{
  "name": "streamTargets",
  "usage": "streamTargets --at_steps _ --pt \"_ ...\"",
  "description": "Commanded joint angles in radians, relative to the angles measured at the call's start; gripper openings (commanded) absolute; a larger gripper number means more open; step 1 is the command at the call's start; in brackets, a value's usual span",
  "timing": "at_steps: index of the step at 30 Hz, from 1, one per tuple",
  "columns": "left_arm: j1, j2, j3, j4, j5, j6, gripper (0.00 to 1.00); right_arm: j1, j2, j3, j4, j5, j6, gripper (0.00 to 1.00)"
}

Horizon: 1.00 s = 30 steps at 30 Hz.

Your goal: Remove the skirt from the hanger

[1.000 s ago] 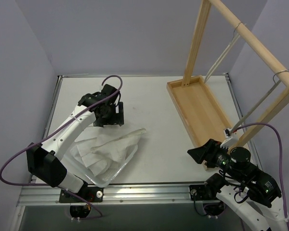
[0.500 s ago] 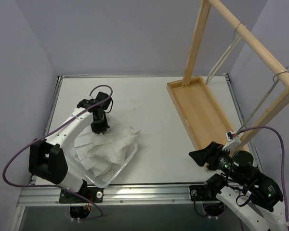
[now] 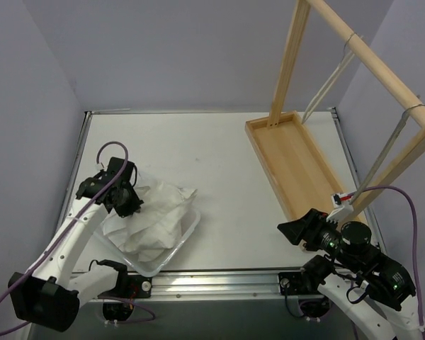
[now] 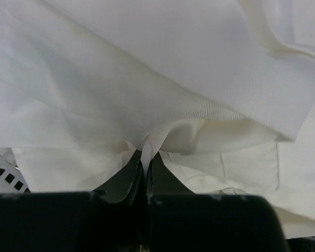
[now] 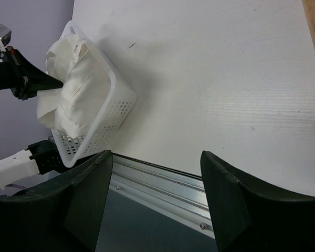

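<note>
Top camera overlooks my whole desk (image 3: pixel 227 156) from its near edge; left wrist crowds the skirt (image 4: pixel 147 63), right wrist shares the basket (image 5: pixel 109 116) from afar.

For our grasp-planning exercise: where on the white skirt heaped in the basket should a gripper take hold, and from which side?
Take a raised fold at the left edge of the skirt, coming from the left over the basket wall. The crumpled cloth forms thin ridges there, easy to pinch; the left gripper is shut on one.

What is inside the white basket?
A crumpled white skirt fills the basket, spilling over its rim; the left hand pinches a fold. Anything beneath the cloth is hidden.
</note>
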Motion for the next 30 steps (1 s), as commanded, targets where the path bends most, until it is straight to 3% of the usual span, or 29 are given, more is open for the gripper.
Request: streamTargets --at_steps 1,6,9,11,15,18,19,22,23,24,30 --pt "0.026 0.094 -0.055 0.053 0.132 -0.037 0.02 0.001 0.005 -0.015 0.035 -0.017 0.006 0.63" --pt "0.026 0.199 -0.116 0.152 0.168 -0.062 0.02 0.003 -0.007 0.007 0.006 0.005 -0.001 0.63" --pt "-0.023 0.284 -0.13 0.208 0.074 -0.062 0.02 0.004 -0.003 0.007 0.008 0.008 -0.007 0.64" --pt "-0.041 0.364 -0.1 0.157 0.036 -0.076 0.02 0.003 0.011 0.004 0.012 0.003 -0.012 0.64" --pt "-0.077 0.363 -0.173 0.213 0.06 -0.103 0.05 0.004 0.035 -0.006 0.029 0.003 -0.021 0.64" --pt "-0.075 0.363 -0.208 0.239 0.126 -0.126 0.27 0.005 0.068 -0.024 0.047 -0.006 -0.026 0.64" --pt "-0.077 0.346 -0.215 0.248 0.144 -0.131 0.52 0.003 0.077 -0.03 0.051 -0.008 -0.027 0.64" --pt "-0.086 0.285 -0.199 0.194 0.152 -0.161 0.84 0.003 0.103 -0.032 0.058 -0.014 -0.037 0.64" --pt "-0.089 0.265 -0.186 0.172 0.14 -0.171 0.98 0.004 0.114 -0.024 0.057 -0.012 -0.04 0.64" --pt "-0.098 0.243 -0.149 0.144 0.111 -0.174 0.94 0.005 0.118 -0.019 0.055 -0.008 -0.046 0.64" --pt "-0.185 0.099 0.063 -0.107 -0.074 -0.198 0.94 0.005 0.147 -0.018 0.06 0.005 -0.06 0.65"
